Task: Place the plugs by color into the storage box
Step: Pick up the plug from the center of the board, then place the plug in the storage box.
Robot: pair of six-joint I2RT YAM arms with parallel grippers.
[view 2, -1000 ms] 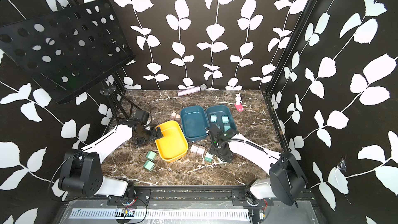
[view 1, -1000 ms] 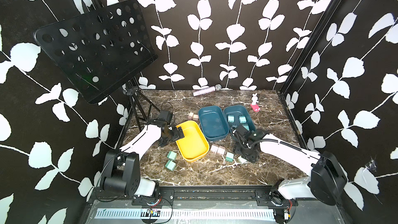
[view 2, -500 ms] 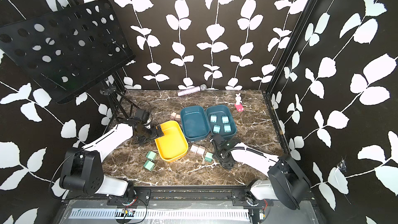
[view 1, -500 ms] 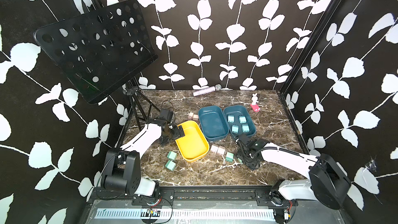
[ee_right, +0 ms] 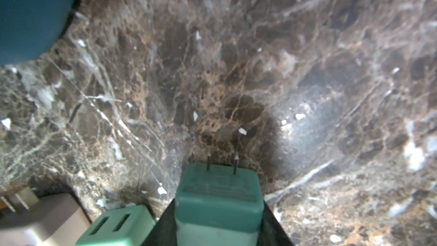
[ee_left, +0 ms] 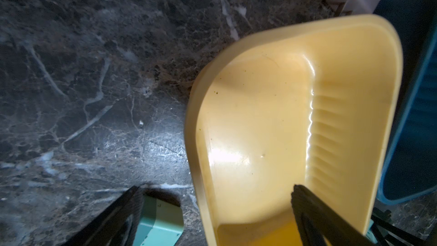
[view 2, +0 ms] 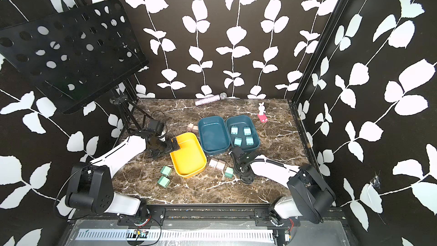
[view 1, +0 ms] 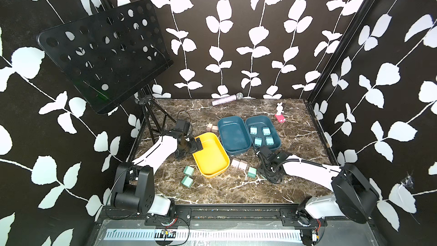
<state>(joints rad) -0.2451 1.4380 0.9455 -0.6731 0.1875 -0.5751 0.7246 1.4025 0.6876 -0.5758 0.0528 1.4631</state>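
My right gripper (ee_right: 218,211) is shut on a teal-green plug (ee_right: 218,190), prongs pointing away, low over the marble near the front. In both top views that gripper (view 1: 266,170) hides the held plug; another green plug (view 1: 252,172) lies just beside it. Several light blue plugs (view 1: 266,130) sit in the right dark teal storage box (view 1: 259,119); the teal box beside it (view 1: 233,136) is empty. My left gripper (ee_left: 215,188) is open, straddling the rim of the yellow box (view 1: 210,157). Two green plugs (view 1: 188,176) and beige plugs (view 1: 238,164) lie on the table.
Two more beige plugs (view 1: 212,128) lie behind the yellow box. A black music stand (view 1: 106,53) on a tripod (view 1: 151,119) fills the back left. A microphone (view 1: 227,99) and a pink rabbit toy (view 1: 279,112) lie along the back.
My right gripper came down and toward the table's front from beside the right teal box, then closed on the green plug. The left arm has barely moved.
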